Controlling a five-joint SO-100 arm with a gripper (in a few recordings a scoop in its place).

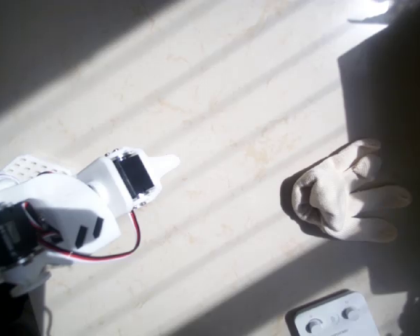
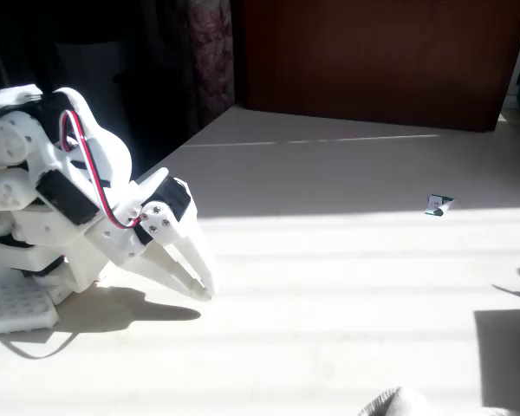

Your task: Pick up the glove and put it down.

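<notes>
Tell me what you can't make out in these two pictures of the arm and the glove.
- Glove: in the fixed view the bottom edge cuts off all but a sliver.
- White device: cut off by the overhead view's bottom edge; button markings too small to read.
- Small card: too small in the fixed view to read.
- Gripper: its fingers overlap in the fixed view, so any gap is unclear.

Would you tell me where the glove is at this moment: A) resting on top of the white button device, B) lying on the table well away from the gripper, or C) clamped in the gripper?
B: in the overhead view the glove lies on the table, far from the gripper, which holds nothing.
</notes>
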